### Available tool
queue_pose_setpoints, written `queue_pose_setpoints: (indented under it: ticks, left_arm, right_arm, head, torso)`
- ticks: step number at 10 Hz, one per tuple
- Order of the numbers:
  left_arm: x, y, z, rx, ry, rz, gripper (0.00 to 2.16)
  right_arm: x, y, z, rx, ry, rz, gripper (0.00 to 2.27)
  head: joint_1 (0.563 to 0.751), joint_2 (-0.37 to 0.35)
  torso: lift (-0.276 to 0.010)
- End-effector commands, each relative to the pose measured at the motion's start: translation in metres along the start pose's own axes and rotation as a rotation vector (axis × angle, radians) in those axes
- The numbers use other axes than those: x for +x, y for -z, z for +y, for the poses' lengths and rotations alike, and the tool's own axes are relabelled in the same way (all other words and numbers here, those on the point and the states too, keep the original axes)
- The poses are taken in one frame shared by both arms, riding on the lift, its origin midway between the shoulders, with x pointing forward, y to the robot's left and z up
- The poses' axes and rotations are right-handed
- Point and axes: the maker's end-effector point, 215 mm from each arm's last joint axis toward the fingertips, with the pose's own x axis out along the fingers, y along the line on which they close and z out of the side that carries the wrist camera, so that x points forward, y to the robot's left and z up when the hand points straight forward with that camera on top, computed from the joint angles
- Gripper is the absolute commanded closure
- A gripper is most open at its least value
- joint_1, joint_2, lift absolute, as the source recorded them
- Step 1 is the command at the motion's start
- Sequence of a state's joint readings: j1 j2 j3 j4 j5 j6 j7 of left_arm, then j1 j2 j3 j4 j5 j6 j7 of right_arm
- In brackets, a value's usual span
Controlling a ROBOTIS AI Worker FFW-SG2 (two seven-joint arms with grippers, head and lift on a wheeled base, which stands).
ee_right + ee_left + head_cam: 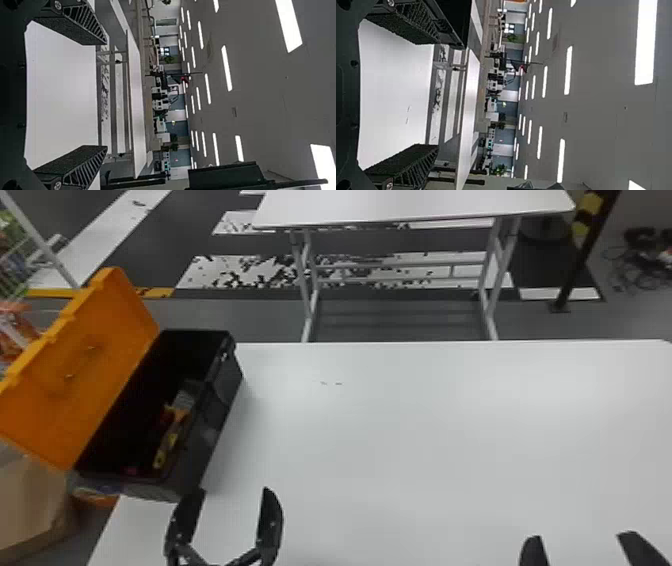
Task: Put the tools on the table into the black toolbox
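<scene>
The black toolbox (210, 440) stood beyond the fingers of the left gripper (235, 492) and off to their left, on the bench (400, 440), with its near end close by the left one of that pair; whether they touched, I could not tell. From the fingers of the right gripper (580, 536) it was well apart, far over to the left. Both pairs of fingers were spread wide, gripping nothing. The box was long and deep, set at a slant, its orange lid (85, 360) thrown back on the side away from the fingers and leaning outward. Inside, along the wall nearer the fingers, lay a yellow-and-orange tool (161, 457), lengthwise; past it, farther from the fingers, was a grey piece (184, 396), and down at the near end a small reddish bit (131, 470). The rest of the inside was too dark to make out. The bench was white and smooth, running out ahead of both pairs, and beyond its far edge, farther still from the fingers, stood a second white table (410, 205) on pale metal legs.
</scene>
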State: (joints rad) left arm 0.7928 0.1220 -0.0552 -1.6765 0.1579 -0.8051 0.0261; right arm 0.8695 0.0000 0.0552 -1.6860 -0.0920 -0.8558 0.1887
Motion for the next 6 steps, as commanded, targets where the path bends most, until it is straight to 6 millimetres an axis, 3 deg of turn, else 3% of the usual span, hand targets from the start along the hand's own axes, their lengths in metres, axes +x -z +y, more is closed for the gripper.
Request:
queue_pose_setpoints:
  ticks: [1,6]
  left_arm:
    - [0.0006,0.0026,0.0006,0.000,-0.001,0.007,0.06]
    - [0.0042,0.0076,0.0023,-0.003,-0.003,0.021,0.06]
  right_arm:
    - [0.0008,0.0008,0.0000,0.001,0.001,0.001,0.08]
    - [0.0030,0.0012,-0.0004,0.000,0.000,-0.002,0.08]
  head:
    - [0.695,0.152]
    - [0.695,0.154]
  torso:
    - [-0.075]
    - [-0.075]
